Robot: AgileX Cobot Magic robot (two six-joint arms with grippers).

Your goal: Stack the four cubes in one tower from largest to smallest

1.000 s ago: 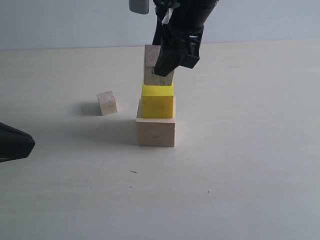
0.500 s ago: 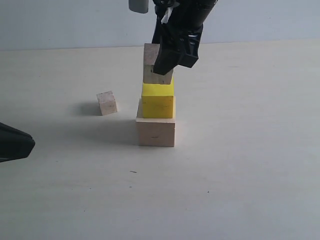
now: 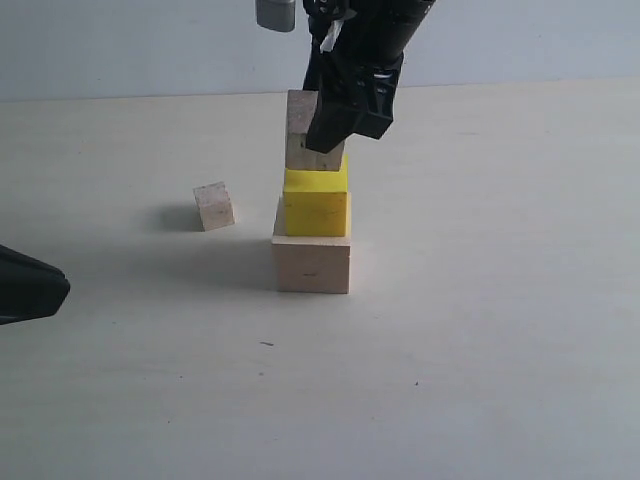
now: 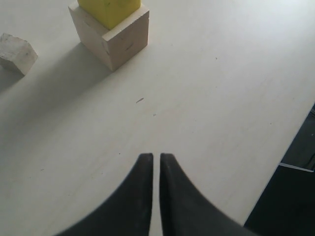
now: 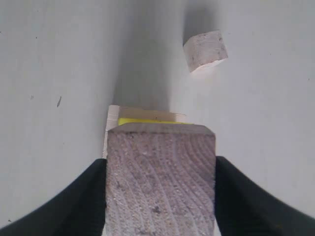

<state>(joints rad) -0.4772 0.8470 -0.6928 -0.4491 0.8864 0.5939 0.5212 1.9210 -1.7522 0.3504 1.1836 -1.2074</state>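
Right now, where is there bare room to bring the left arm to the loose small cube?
Bare tabletop runs from the shut left gripper to the small loose cube, and across the front and right of the large wood cube. Crowded: directly above it, where the right gripper clamps a wood cube over the yellow cube.

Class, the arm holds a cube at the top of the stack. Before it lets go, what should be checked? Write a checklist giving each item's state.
1. The yellow cube sits on the big cube: ok.
2. The right gripper has its fingers clamped on the held cube: ok.
3. The held cube is lined up over the yellow cube: ok.
4. The held cube rests on the yellow cube: cannot tell.
5. The small cube lies on the table, apart from the stack: ok.
6. The left gripper is shut, away from the stack: ok.
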